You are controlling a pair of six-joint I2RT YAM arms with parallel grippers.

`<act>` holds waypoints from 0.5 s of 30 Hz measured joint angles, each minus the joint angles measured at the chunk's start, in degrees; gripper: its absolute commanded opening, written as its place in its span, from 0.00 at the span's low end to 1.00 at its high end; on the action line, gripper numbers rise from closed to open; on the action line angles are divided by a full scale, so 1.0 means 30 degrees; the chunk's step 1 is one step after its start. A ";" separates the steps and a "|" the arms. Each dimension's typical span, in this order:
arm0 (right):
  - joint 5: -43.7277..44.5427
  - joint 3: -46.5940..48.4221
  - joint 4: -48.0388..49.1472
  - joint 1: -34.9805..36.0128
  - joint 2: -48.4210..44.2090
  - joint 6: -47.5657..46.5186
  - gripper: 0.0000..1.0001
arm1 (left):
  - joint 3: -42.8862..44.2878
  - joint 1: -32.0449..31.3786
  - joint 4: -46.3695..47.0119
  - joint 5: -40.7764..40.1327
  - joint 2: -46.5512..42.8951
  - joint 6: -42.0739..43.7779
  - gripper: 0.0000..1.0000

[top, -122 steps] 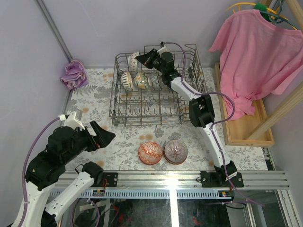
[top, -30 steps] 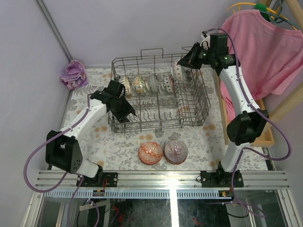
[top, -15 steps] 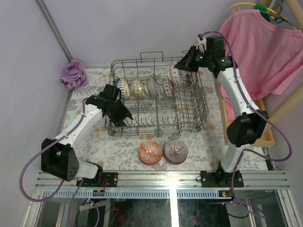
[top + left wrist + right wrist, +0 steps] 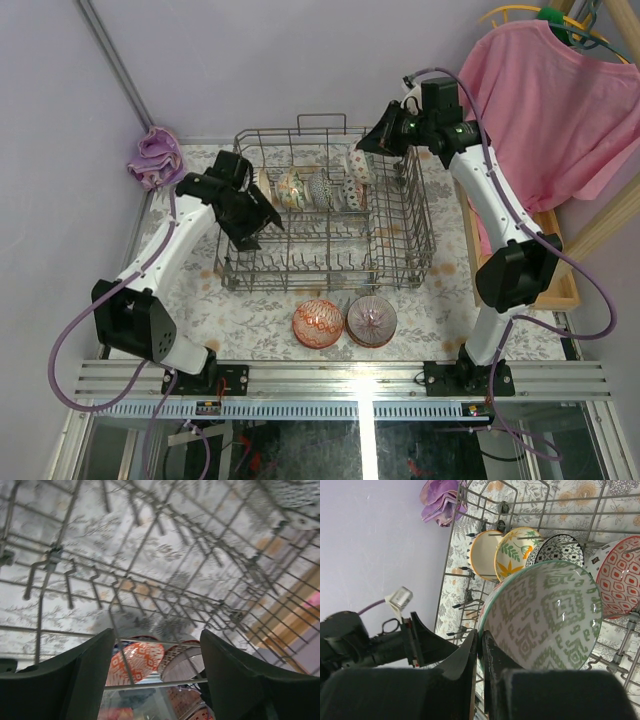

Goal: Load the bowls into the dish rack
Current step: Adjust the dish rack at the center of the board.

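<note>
A pink T-shirt (image 4: 545, 110) hangs on a yellow hanger (image 4: 505, 12) at the far right. Its hem falls over a shallow wooden tray (image 4: 525, 290) just beside the right edge of the surface (image 4: 250, 310), which is covered in a pale floral print. A crumpled purple cloth (image 4: 155, 155) lies in the far left corner against the lavender wall (image 4: 250, 50). A slanted wooden pole (image 4: 600, 235) crosses the right edge.

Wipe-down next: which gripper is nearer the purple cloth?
Left. The left gripper is at the dish rack's left end, near the cloth; the right gripper holds a green-patterned bowl over its far right.
</note>
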 measured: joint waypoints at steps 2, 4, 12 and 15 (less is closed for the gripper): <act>-0.0022 0.0000 0.0007 0.0066 0.0000 0.0007 0.00 | 0.1384 0.0044 0.0044 0.0255 0.0525 0.0146 0.75; -0.0168 0.0000 0.0044 0.0138 0.0000 0.0044 0.00 | 0.2361 0.0066 0.0022 0.0466 0.0743 0.0233 0.78; -0.0874 -0.0984 0.1071 0.1005 -0.0313 0.0743 0.00 | 0.5566 0.0532 -0.0168 0.1180 0.0838 0.0328 0.87; -0.0991 -0.2157 0.1552 0.1282 -0.0801 0.1231 0.00 | 0.6572 0.0918 -0.0328 0.1282 0.0838 0.0364 0.91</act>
